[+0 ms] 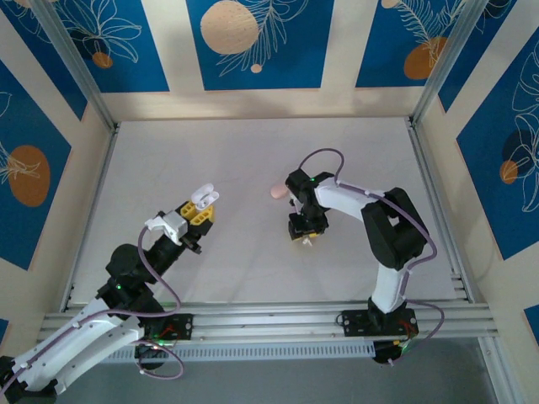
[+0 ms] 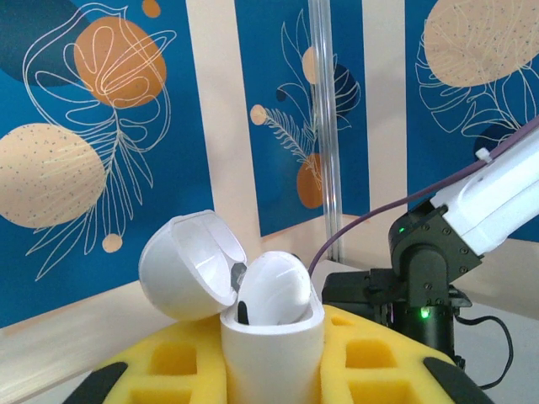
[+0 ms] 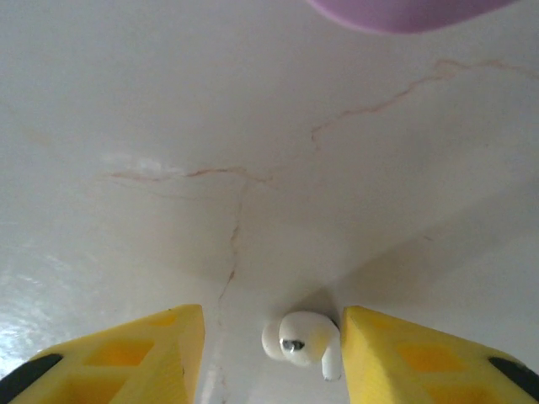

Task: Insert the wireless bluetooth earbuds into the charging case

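The surface carries both arms at its near edge. The left hand is closed on the charging case, which is held upright between its yellow fingers with the lid swung back. In the left wrist view a seated earbud is made out inside the case; from above, the case reads merely as a small white shape.

The right hand is pointed down at the surface with its fingers spread and nothing gripped. A pink rounded item lies just beyond it.

The loose earbud lies on the surface between the spread fingers, close against the right one. Whether it touches that finger cannot be told, and its stem seems to angle towards that same finger. The right hand is by far the nearer to this bud. The case is held well off to that hand's left, so a closing grasp is judged to be called for first.
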You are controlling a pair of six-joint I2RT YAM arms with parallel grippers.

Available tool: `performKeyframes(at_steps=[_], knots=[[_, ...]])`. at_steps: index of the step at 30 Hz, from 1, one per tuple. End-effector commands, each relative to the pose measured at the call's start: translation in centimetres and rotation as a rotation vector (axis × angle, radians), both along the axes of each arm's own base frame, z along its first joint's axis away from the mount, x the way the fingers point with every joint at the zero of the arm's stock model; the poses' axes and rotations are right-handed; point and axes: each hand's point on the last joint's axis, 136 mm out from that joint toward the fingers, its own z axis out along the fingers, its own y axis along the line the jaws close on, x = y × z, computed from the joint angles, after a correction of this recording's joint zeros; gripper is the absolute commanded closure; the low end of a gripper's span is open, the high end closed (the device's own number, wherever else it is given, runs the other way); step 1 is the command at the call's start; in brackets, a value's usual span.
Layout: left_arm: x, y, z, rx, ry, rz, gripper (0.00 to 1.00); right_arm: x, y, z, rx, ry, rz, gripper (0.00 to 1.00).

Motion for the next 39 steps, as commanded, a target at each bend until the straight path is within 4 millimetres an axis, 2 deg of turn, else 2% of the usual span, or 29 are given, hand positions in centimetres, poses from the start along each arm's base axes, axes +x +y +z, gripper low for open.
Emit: performKeyframes(at_steps=[1,7,14,30,39], knots=[[-1.0,0.1,2.4,-0.056,-0.038,-0.034,0.87,-0.3,0.6,0.3,0.046,0.038,0.022,0.53],[-0.9,0.1,2.4,-0.057,-0.036,-0.032,0.87,-1.9,0.7,0.1,0.091,0.1,-0.044,0.56],[-0.8,-0.1,2.4,-0.056,-0.036,-0.039,0.87,-2.8,-0.2,0.3,0.051,0.115,-0.094,0.56],[-0.8,-0.2,2.3,-0.057,-0.032,-0.042,0.87,-1.3,-0.5,-0.8,-0.094,0.076,0.041,0.59],[-0.8,-0.2,2.3,-0.057,-0.03,-0.042,0.87,-1.6,-0.5,-1.4,-0.116,0.094,0.058,0.68]])
